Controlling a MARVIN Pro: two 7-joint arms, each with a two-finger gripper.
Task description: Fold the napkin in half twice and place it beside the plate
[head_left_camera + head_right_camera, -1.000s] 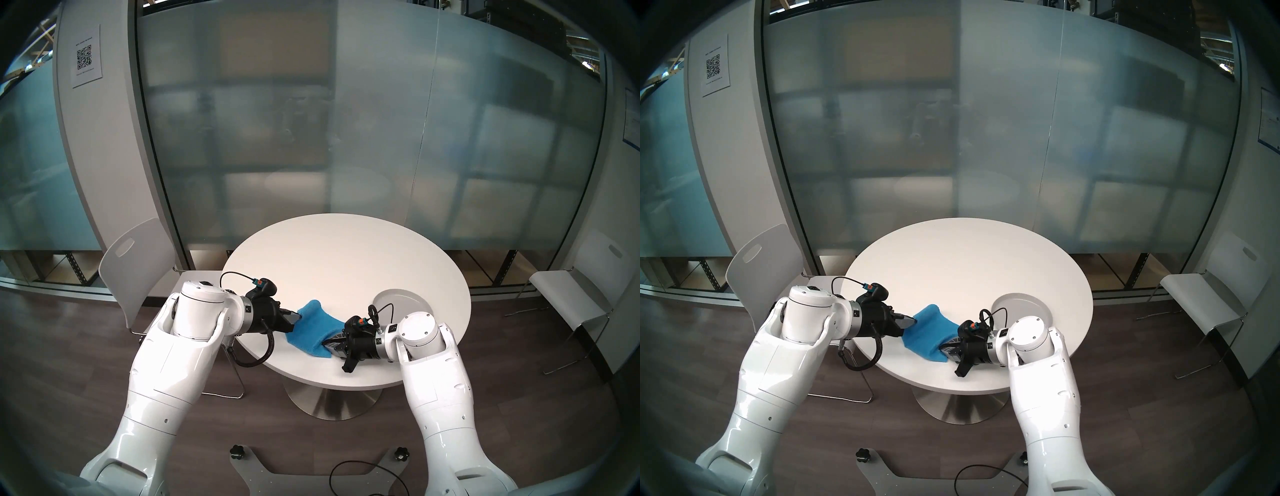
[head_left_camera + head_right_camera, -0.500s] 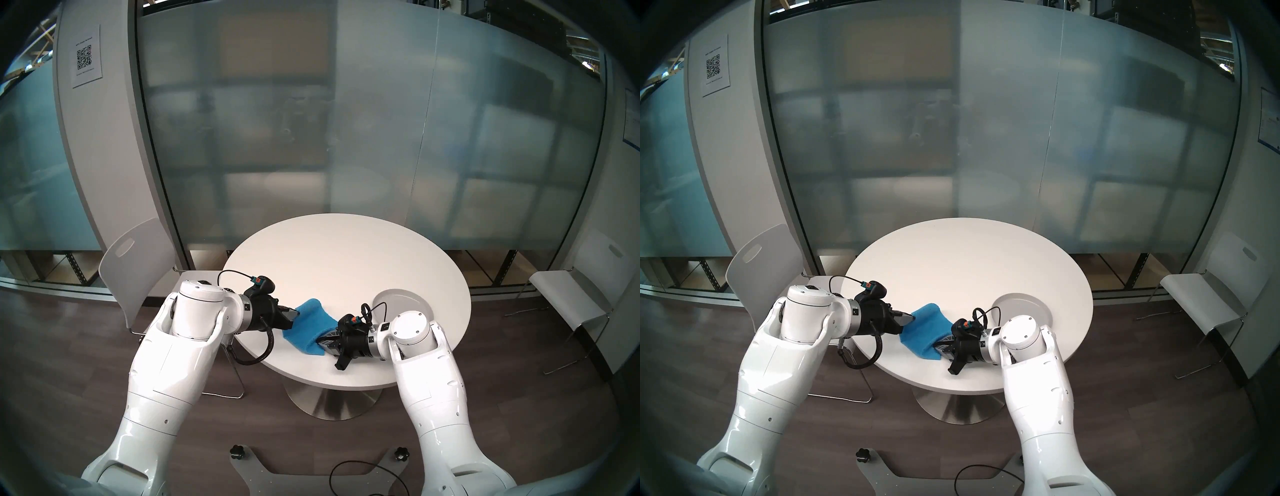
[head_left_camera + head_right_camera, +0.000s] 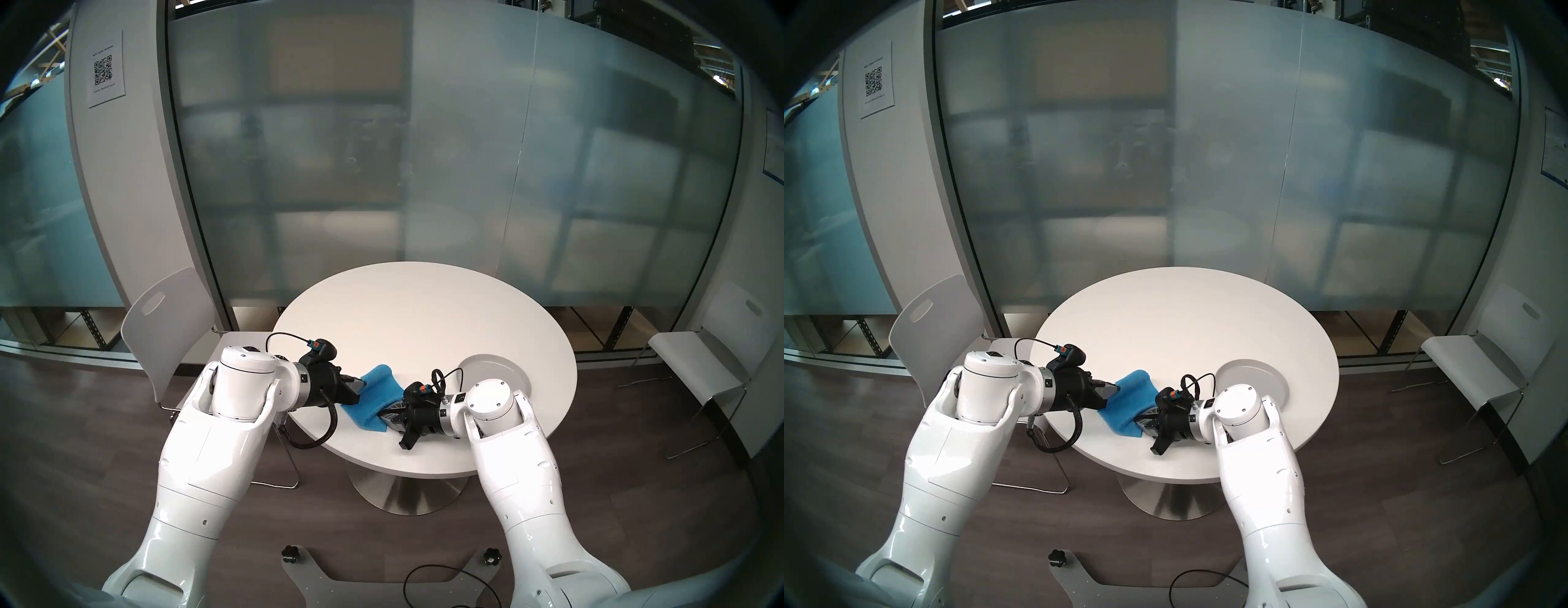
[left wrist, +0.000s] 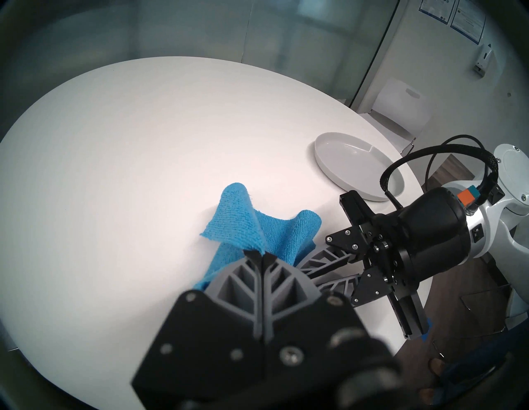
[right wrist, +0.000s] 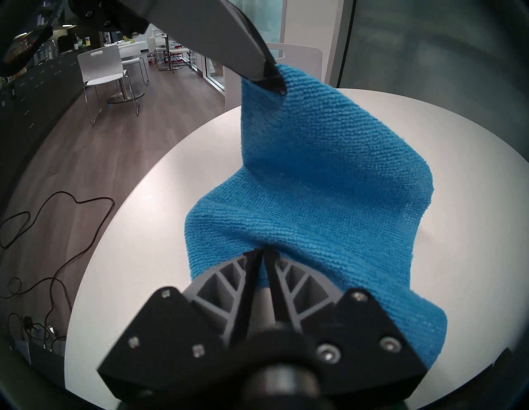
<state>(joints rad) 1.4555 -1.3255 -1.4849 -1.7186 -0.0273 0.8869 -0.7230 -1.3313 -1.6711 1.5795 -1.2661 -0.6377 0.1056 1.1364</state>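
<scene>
A blue cloth napkin (image 3: 375, 397) hangs slack between my two grippers over the white round table (image 3: 424, 322). My left gripper (image 3: 361, 385) is shut on its left corner; the wrist view shows the pinch (image 4: 260, 254). My right gripper (image 3: 388, 418) is shut on its right edge, near the table top (image 5: 262, 253). The napkin (image 5: 329, 177) sags in folds, its lower part resting on the table. The light-grey plate (image 3: 496, 369) lies to the right behind my right wrist, partly hidden; it also shows in the left wrist view (image 4: 355, 163).
A white chair (image 3: 169, 322) stands left of the table and another (image 3: 695, 365) to the right. A frosted glass wall rises behind the table. A black cable (image 3: 441, 581) lies on the floor by my base.
My right gripper has moved left with the napkin's edge, toward the left gripper. The napkin has bunched up narrower between them. The left gripper has barely moved.
</scene>
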